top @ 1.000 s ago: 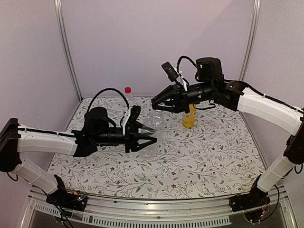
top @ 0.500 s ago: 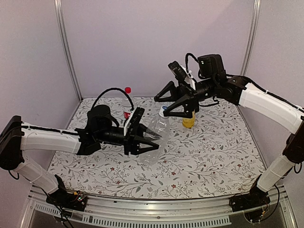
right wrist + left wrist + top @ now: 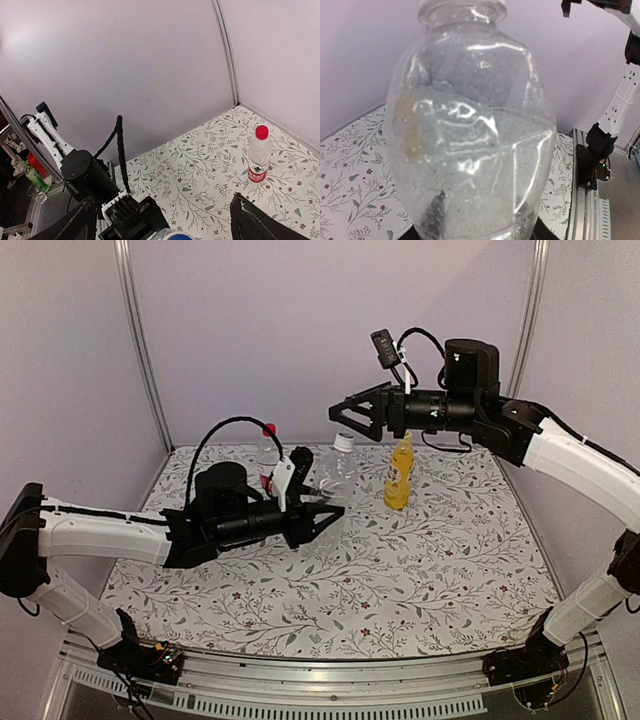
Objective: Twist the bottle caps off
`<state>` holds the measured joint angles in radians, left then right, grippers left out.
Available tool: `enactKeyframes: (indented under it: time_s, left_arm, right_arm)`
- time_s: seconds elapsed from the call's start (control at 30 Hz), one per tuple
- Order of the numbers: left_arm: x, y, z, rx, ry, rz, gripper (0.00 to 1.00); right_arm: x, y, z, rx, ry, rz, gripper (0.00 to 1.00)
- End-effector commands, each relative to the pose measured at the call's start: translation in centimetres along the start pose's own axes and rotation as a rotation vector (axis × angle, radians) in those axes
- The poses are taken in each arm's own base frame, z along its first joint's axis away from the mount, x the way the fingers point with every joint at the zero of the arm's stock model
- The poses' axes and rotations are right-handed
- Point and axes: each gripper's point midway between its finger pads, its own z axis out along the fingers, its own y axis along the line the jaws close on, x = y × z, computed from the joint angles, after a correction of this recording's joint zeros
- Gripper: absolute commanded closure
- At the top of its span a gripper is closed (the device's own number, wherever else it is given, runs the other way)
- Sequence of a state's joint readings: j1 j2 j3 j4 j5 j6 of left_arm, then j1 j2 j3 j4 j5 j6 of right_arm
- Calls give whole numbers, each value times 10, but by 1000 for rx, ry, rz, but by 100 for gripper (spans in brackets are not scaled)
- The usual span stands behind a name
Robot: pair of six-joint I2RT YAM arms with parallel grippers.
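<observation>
- The clear bottle [image 3: 335, 480] is held off the desk [image 3: 430, 570], over its middle toward the far edge, neck up; the left end effector [image 3: 325, 510] is clamped on its lower body
- Its blue cap [image 3: 343, 442] appears to sit on the neck, and the right end effector [image 3: 342, 423] hangs just above it with its jaws wide apart, holding nothing
- We judge this bottle to be nearly empty, so light, thin-walled and soft: a hard squeeze would dent it, and the smooth plastic, with droplets inside, could turn in the grip while the cap is twisted
- The cap is small and stiff; we would take it from above, fingers across its rim, clear of the neck
- The yellow bottle [image 3: 398, 478] stands just right of the held one, near the far edge and under the right arm; it is the closest thing in the way
- The red-capped bottle [image 3: 266, 450] stands near the far edge, just left of centre, behind the left arm
</observation>
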<state>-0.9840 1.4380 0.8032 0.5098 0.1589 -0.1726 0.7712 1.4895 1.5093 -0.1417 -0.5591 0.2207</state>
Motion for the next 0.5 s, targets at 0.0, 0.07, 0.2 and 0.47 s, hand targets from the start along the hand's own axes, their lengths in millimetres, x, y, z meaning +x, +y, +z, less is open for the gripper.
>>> enactKeyframes:
  time_s: [0.0, 0.07, 0.2, 0.47]
  left_arm:
    - [-20, 14, 1, -194, -42, 48, 64]
    - [-20, 17, 0, -244, -44, 65, 64]
    - [-20, 15, 1, -271, -41, 92, 64]
    - [-19, 18, 3, -295, -29, 113, 65]
  right_arm:
    - [-4, -24, 11, 133, -32, 83, 9]
    - [3, -26, 17, 139, -14, 94, 10]
    - [13, -26, 23, 136, 9, 92, 16]
    - [26, -19, 26, 82, 38, 87, 31]
